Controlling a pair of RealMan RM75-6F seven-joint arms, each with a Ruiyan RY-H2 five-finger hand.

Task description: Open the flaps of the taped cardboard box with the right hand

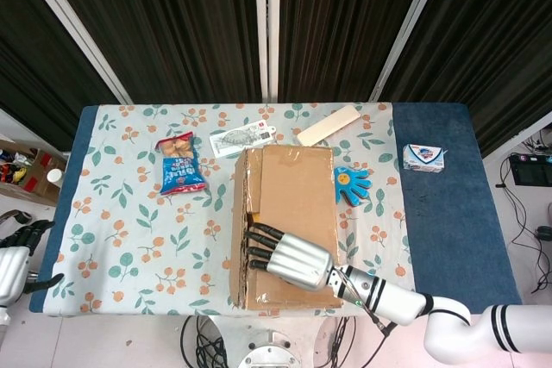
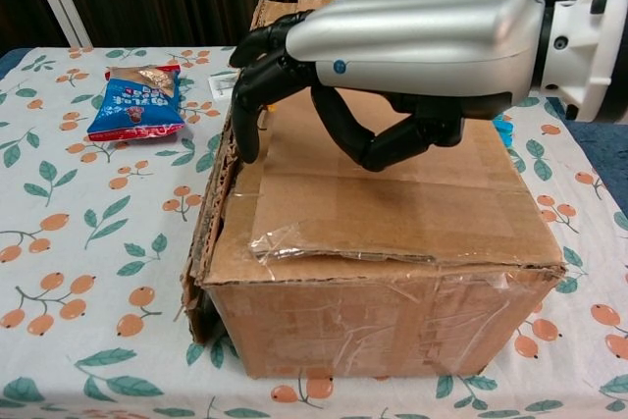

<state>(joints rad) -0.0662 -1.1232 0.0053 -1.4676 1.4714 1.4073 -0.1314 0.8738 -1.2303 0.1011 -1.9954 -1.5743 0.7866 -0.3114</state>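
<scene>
Here the taped cardboard box (image 1: 288,223) is seen near the front edge of the floral-clothed table (image 1: 129,239), its left flap (image 2: 228,183) raised slightly. The right hand (image 2: 412,36) is held over the box top, its dark fingers (image 2: 257,76) curled down at the left flap's edge, gripping nothing visibly. The left hand (image 1: 15,256) is seen off the table's left corner, fingers nearly fully open, empty.
</scene>
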